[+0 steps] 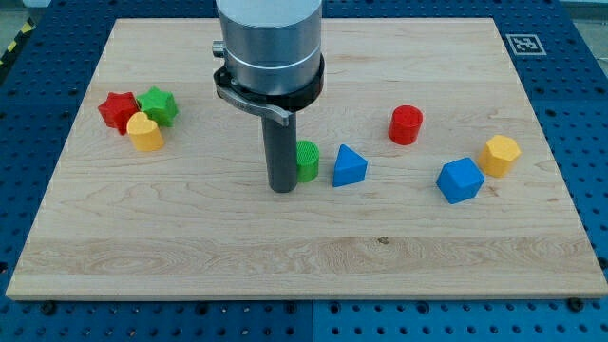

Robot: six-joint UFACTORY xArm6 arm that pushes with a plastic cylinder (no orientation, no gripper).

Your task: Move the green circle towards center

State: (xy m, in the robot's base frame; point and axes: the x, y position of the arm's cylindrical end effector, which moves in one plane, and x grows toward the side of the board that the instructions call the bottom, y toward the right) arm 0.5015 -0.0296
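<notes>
My tip (283,187) touching green circle (307,161) at its right, blue triangle (349,166) just beyond, wooden desk (285,256), jawless end effector, nothing gripped, corner tag (523,43) unreadable.

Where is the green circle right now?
The green circle sits near the board's middle, directly against the view's right side of my tip, with the blue triangle just to its right.

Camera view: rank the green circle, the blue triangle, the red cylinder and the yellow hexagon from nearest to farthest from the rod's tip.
From my tip:
1. green circle, right beside the tip, on the view's right.
2. blue triangle, just past the circle on the view's right.
3. red cylinder, farther toward the view's upper right.
4. yellow hexagon, far at the view's right.
</notes>
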